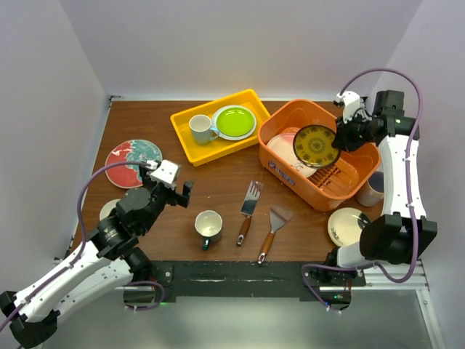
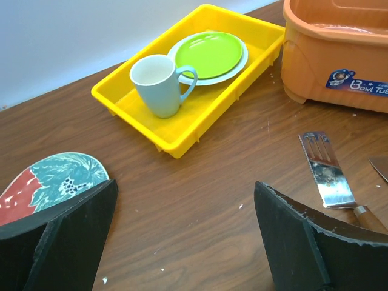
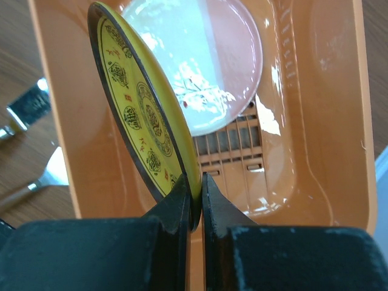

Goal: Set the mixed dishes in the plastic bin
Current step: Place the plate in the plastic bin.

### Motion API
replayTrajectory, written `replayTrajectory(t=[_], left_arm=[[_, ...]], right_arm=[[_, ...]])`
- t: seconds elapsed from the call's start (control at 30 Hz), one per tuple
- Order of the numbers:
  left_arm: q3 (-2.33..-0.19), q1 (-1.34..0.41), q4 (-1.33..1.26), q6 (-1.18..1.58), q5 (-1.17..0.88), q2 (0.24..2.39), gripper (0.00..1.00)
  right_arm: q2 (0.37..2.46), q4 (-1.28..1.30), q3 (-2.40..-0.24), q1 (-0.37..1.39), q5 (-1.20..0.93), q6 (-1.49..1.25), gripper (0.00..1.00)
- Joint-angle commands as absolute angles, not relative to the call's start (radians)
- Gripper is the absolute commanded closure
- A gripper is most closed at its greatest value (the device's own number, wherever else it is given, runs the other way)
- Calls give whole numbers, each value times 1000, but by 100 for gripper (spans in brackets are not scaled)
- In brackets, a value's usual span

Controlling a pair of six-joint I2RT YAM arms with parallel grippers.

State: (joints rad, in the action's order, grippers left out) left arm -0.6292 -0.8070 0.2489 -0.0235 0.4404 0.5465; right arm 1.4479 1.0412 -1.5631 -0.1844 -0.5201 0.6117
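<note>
Top external: a spatula (image 1: 248,211) (wooden-handled) lies near the plastic bin (image 1: 305,190).

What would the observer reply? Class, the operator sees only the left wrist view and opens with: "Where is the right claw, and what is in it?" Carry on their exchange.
Observer: The right claw is over the orange bin, shut on the rim of a yellow patterned plate held on edge.
Operator: Is anything inside the bin? I see only its outer wall.
Observer: Yes, a pink-rimmed plate is inside it.
Operator: Is there a dish on the table that my view misses?
Observer: A cream mug with a dark handle stands upright near the table's front edge, left of a spatula.
</note>
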Motion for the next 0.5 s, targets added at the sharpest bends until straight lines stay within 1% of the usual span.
replayTrajectory(t=[0.0,0.33,0.47], left_arm=[[-615,-804,190,-45,472,497,0],[-594,-804,181,-20,459,465,0],[-594,-802,181,-20,453,468,0]], right_arm=[[1468,1095,-1618,-186,-436,713,100],[1535,1144,-1597,-186,-361,805,100],[1571,1164,-1600,-184,-360,828,100]])
